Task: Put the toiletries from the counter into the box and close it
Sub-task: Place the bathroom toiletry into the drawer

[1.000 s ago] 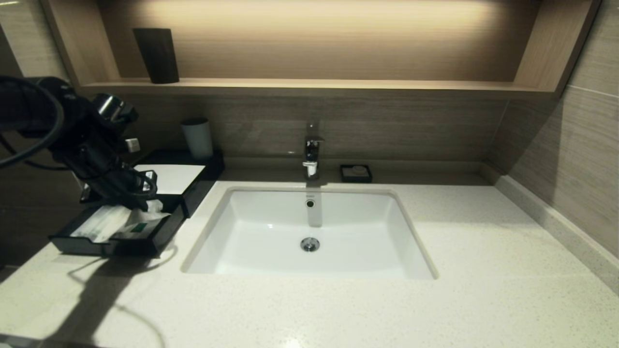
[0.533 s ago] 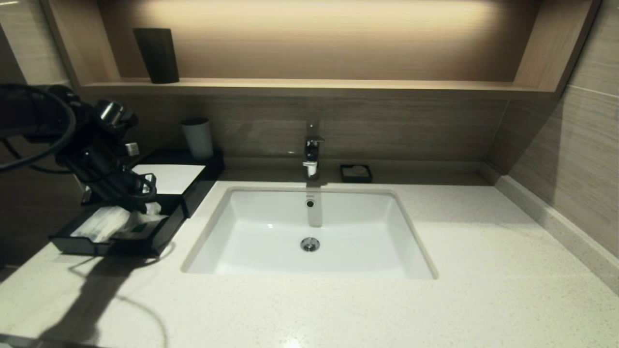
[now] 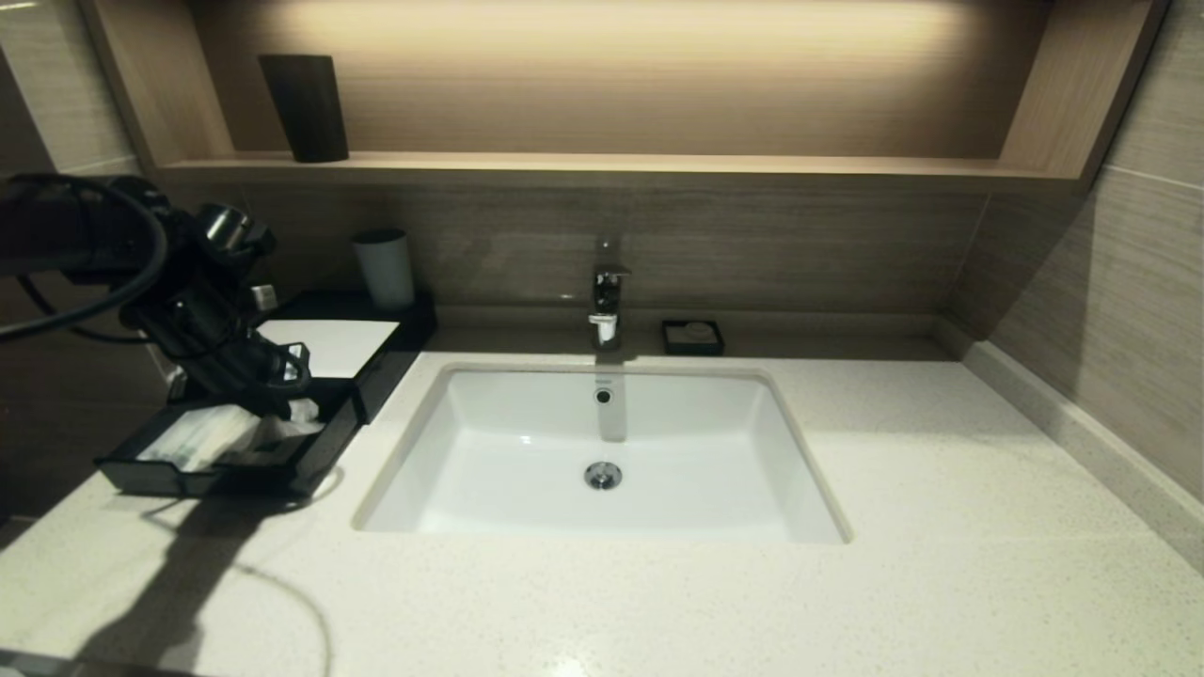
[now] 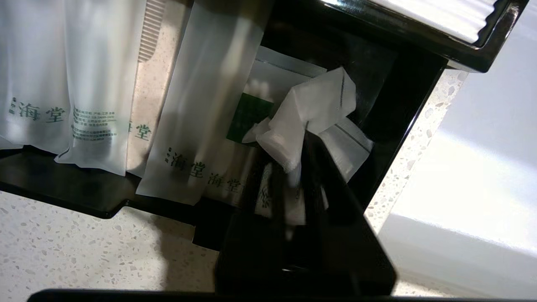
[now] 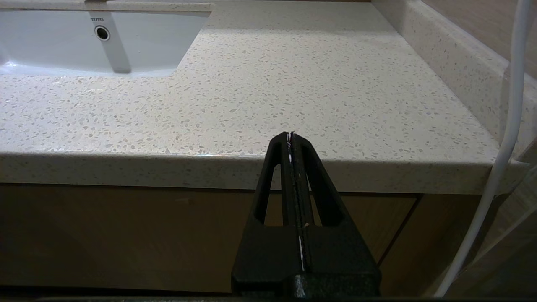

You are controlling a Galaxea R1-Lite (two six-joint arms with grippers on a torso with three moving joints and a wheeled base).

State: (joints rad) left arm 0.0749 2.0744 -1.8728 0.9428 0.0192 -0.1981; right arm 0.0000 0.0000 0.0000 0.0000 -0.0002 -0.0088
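My left tool (image 4: 293, 163) is clenched on a crumpled flat packet (image 4: 310, 113) inside the black box's (image 3: 376, 381) open drawer (image 3: 150, 475), at nine o'clock on the counter (image 3: 658, 602). Long sleeves (image 4: 201, 109) lie beside it. My right tool (image 5: 290, 138) is pressed closed, parked off the counter's front edge.

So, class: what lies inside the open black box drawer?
Inside the box: pale packets with green print, one pinched by the left gripper. What lies beneath them is covered.
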